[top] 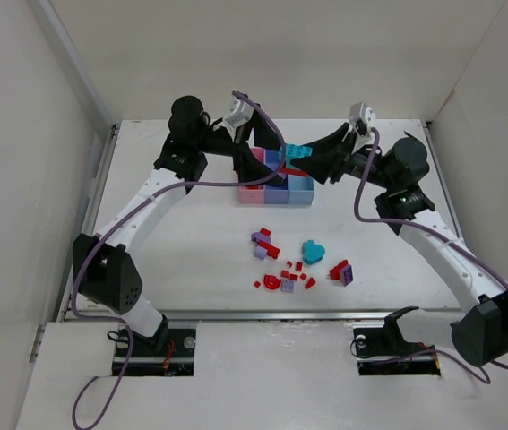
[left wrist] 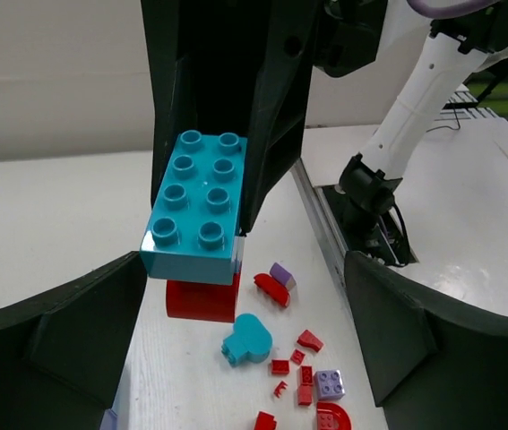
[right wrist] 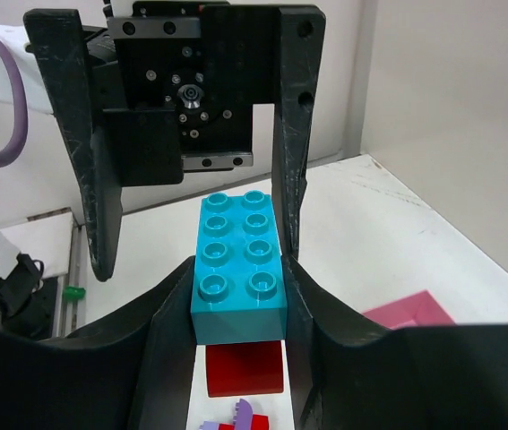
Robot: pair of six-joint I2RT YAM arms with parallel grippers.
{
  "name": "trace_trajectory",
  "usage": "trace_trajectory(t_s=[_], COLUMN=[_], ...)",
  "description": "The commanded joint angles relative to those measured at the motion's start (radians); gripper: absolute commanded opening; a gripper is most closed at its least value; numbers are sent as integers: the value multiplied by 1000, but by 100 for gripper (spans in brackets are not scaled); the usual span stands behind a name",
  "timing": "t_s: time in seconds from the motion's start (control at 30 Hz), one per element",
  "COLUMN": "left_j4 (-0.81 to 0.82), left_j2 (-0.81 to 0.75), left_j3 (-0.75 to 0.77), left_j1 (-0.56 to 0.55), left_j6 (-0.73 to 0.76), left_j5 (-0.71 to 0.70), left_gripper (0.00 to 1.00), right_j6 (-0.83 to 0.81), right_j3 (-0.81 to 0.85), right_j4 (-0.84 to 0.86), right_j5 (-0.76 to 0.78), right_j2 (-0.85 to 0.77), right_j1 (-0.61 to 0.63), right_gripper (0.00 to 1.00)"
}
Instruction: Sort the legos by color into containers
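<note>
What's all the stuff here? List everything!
containers: three joined, pink, purple-blue and light blue, far middle of table
teal brick: one, teal, in the air by the containers, in the right hand
red brick: one, red, seen below the teal brick
heart: one, teal, loose on table
small pieces: many, red, around the heart
lilac pieces: few, lilac, among the red ones
table: one, white
left hand: one, black, open, facing teal brick
right hand: one, black, shut on teal brick
</note>
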Motion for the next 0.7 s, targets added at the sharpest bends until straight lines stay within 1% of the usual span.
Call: trace_trajectory(t_s=[0.0, 0.03, 0.07, 0.2, 0.23, 0.37, 0.43, 0.57, 0.67], left_j4=[60, 60, 60, 60, 60, 60, 60, 60, 60], left_j2=[-32, -32, -32, -10, 2, 24, 33, 33, 33], left_j3=[-8, -8, -8, -8, -8, 14, 14, 14, 14], left_j1=[-5, -14, -14, -14, -14, -14, -14, -14, -14], left_j6=[-13, -13, -13, -13, -13, -24, -24, -24, -24], left_j5=[17, 2, -8, -19, -31, -55, -55, -19, -19], left_gripper=[85, 78, 76, 75, 77, 77, 71, 69, 60], right_j6=[-2, 7, 8, 8, 8, 8, 17, 17, 17], right_j3=[23, 23, 23, 32, 32, 32, 23, 23, 23], right_j4=[46, 46, 46, 46, 46, 46, 46, 46, 46], right_j5=[-4, -4, -13, -13, -13, -13, -13, 7, 7], right_j2=[2, 11, 11, 11, 11, -10, -19, -29, -29], right_j1=[17, 17, 17, 27, 27, 36, 45, 45, 45], right_gripper=[0, 0, 0, 0, 0, 0, 0, 0, 0])
